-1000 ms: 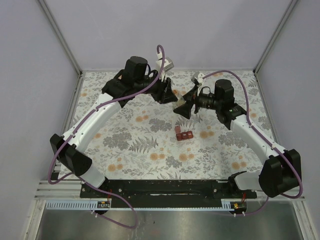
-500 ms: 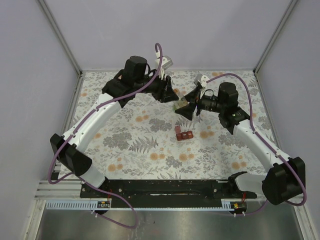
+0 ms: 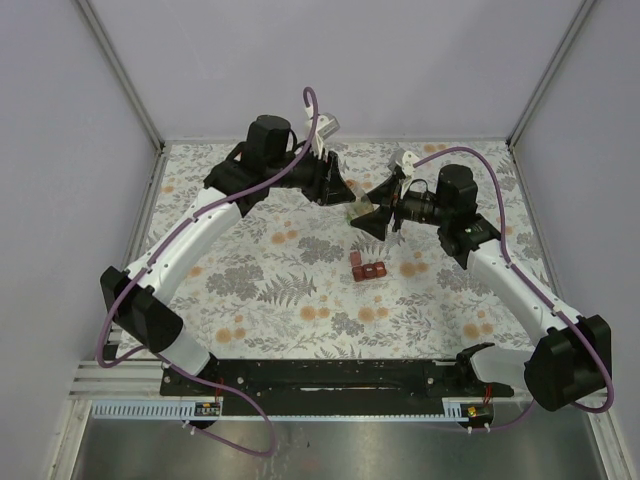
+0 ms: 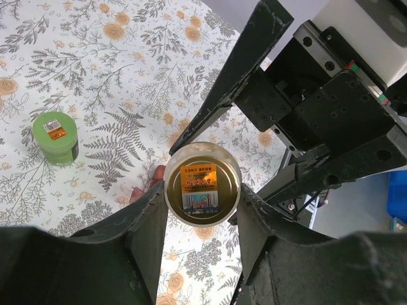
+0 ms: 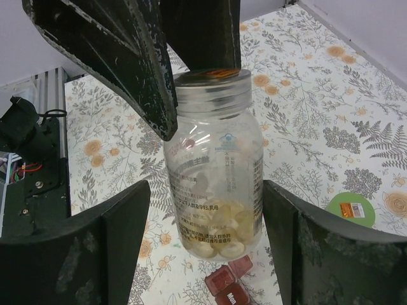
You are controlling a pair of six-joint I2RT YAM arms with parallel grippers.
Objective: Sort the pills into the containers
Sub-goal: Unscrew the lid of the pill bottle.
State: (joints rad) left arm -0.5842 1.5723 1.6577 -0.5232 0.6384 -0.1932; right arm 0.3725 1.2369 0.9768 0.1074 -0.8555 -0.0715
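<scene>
A clear bottle (image 5: 213,171) with a gold cap (image 4: 202,190) hangs upright above the flowered cloth. Pale yellowish pills (image 5: 222,232) lie in its bottom. My left gripper (image 4: 202,194) is shut on the cap from above. My right gripper (image 5: 206,190) stands open around the bottle's body, a gap showing on one side. In the top view both grippers meet at the bottle (image 3: 357,211). The dark-red pill box (image 3: 367,268) lies on the cloth just below the bottle, one lid open. A green bottle (image 4: 56,138) stands apart on the cloth, and shows again as the green bottle (image 5: 350,206) to the right.
The flowered cloth (image 3: 280,290) covers the table, ringed by pale walls with metal corner posts (image 3: 120,75). Purple cables loop over both arms. The arm bases sit on a black rail (image 3: 330,375) at the near edge.
My right gripper's jaws have narrowed around the bottle and its arm has drawn back slightly to the right. The left gripper keeps its hold on the cap.
</scene>
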